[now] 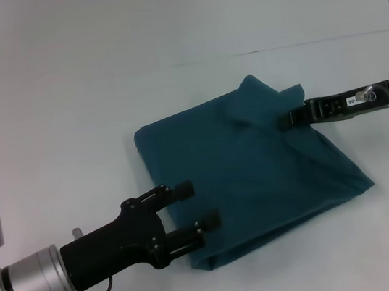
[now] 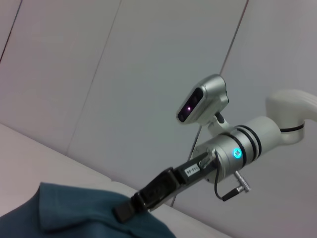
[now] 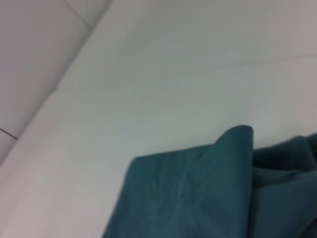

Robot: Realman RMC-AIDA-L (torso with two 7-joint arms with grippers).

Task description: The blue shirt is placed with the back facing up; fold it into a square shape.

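Observation:
The blue shirt (image 1: pixel 250 174) lies partly folded in the middle of the white table, with a flap raised at its far right corner. It also shows in the left wrist view (image 2: pixel 74 213) and the right wrist view (image 3: pixel 188 193). My left gripper (image 1: pixel 197 205) is open and empty, its fingertips (image 1: pixel 185 188) over the shirt's near left edge. My right gripper (image 1: pixel 289 118) reaches in from the right and is shut on the raised cloth at the shirt's far right side. The left wrist view shows that gripper (image 2: pixel 124 212) with its tip on the cloth.
The white table (image 1: pixel 68 135) ends at a back edge against a pale wall (image 1: pixel 161 19). The robot's right wrist camera (image 2: pixel 203 99) shows above the right arm (image 2: pixel 247 146) in the left wrist view.

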